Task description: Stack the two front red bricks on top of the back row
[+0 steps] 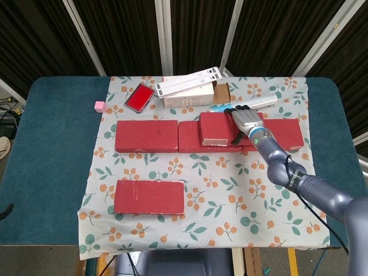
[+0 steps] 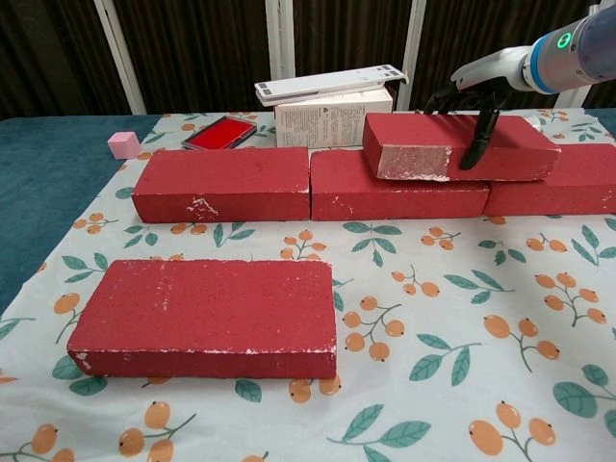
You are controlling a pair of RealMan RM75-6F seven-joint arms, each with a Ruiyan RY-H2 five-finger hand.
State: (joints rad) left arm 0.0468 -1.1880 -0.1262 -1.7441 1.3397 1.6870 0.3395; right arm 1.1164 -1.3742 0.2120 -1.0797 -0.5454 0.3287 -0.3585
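Overhead, right hand [image 2: 474, 96] palm-down, fingers draped over stacked brick [image 2: 452, 144].

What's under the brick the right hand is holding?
The held brick sits on the back row, spanning the middle brick and right brick. The right hand grips it. Their tops are partly covered.
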